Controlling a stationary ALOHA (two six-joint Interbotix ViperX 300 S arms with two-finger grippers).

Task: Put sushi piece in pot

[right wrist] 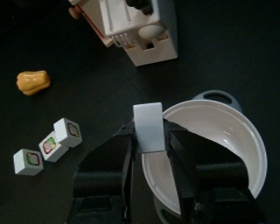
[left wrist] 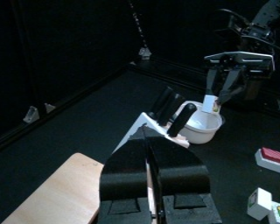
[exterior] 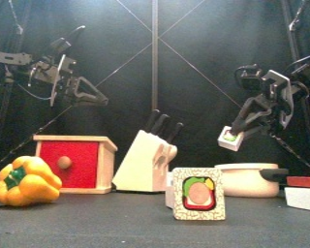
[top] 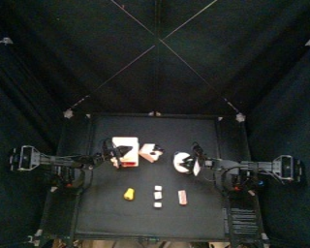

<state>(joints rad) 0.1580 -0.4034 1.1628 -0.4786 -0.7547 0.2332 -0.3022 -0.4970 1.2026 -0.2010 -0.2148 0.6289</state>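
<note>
The pot [right wrist: 220,140] is a small white round vessel with a handle, standing right of the knife block [exterior: 150,161]; it also shows in the front view [exterior: 252,180] and the top view [top: 184,163]. My right gripper [right wrist: 149,133] is shut on a white sushi piece [right wrist: 149,125] and holds it in the air just above the pot's rim, as the front view shows [exterior: 232,139]. My left gripper [left wrist: 150,162] is shut and empty, raised above the red box [exterior: 77,162] at the table's left.
Three more sushi pieces [right wrist: 49,144] lie in a row near the table's front; one stands close in the front view [exterior: 197,194]. A yellow pepper [exterior: 26,181] sits front left. A red-and-white piece [exterior: 304,192] lies at the right edge.
</note>
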